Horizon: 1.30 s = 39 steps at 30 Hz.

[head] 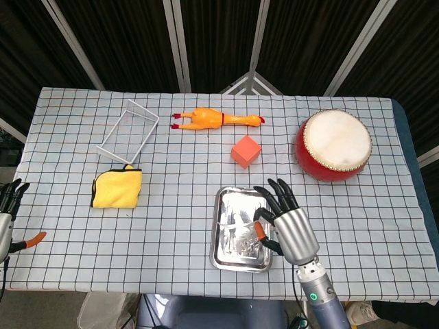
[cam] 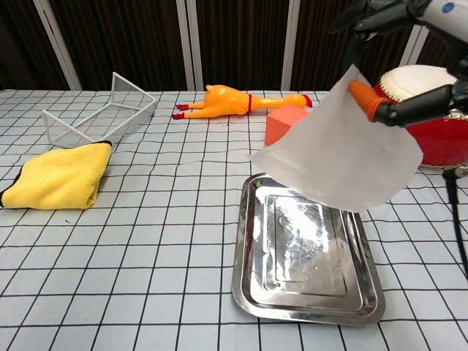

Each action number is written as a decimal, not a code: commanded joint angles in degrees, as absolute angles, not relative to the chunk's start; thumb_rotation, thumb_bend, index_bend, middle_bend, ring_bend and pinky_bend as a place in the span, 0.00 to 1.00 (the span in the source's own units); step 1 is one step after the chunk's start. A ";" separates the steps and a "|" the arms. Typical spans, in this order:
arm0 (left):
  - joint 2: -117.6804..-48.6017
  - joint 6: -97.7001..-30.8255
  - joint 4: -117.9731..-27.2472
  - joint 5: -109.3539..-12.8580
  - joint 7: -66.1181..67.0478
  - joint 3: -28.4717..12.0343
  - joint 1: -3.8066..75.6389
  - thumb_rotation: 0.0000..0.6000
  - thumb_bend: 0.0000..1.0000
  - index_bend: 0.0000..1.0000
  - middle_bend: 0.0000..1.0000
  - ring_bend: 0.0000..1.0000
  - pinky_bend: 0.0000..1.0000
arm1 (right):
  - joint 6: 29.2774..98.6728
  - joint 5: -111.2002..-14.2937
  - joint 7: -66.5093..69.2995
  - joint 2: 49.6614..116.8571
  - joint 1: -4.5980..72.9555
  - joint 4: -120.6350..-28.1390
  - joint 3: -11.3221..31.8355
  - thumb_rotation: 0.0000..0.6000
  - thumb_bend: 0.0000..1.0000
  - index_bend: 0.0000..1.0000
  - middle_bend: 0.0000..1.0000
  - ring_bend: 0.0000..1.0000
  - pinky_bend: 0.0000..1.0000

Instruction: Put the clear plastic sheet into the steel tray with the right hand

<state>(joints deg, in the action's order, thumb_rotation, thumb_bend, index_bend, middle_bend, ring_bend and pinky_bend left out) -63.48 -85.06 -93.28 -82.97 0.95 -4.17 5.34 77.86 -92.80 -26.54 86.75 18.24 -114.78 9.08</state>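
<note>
My right hand point(head: 287, 223) hovers over the right side of the steel tray point(head: 225, 253) and pinches the clear plastic sheet point(cam: 344, 150) by one edge. In the chest view the right hand point(cam: 398, 58) holds the sheet up in the air, and the sheet hangs slanted above the tray point(cam: 292, 300), hiding part of the orange cube. From the head view the sheet point(head: 236, 223) is faint over the tray's floor. My left hand point(head: 8, 205) shows at the left edge, off the table, fingers apart and holding nothing.
An orange cube point(head: 245, 151) sits just behind the tray, a red drum point(head: 334, 145) to the right. A rubber chicken point(head: 216, 118) lies at the back, a white wire basket point(head: 128, 128) and a yellow cloth point(head: 118, 186) on the left.
</note>
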 commanded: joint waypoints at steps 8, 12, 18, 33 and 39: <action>-63.34 -84.77 -93.15 -83.07 0.80 -4.03 5.45 1.00 0.00 0.00 0.00 0.00 0.00 | 79.33 -91.79 -25.46 90.19 15.64 -111.36 3.16 1.00 0.57 0.62 0.20 0.03 0.00; -63.43 -84.77 -93.18 -82.96 1.14 -4.06 5.46 1.00 0.00 0.00 0.00 0.00 0.00 | 80.11 -90.72 -22.99 90.32 14.00 -108.79 1.16 1.00 0.57 0.62 0.20 0.03 0.00; -63.38 -84.81 -93.32 -82.88 1.13 -4.08 5.42 1.00 0.00 0.00 0.00 0.00 0.00 | 78.18 -86.86 -20.06 90.03 12.96 -105.04 -0.37 1.00 0.57 0.62 0.20 0.03 0.00; -63.29 -84.77 -93.19 -82.66 1.18 -4.11 5.38 1.00 0.00 0.00 0.00 0.00 0.00 | 71.83 -91.60 -11.08 87.38 16.93 -100.88 -2.11 1.00 0.57 0.63 0.20 0.03 0.00; -63.19 -85.13 -93.30 -82.70 1.08 -4.05 5.12 1.00 0.00 0.00 0.00 0.00 0.00 | 70.19 -92.94 -9.44 87.07 18.60 -102.01 -1.81 1.00 0.57 0.64 0.20 0.03 0.00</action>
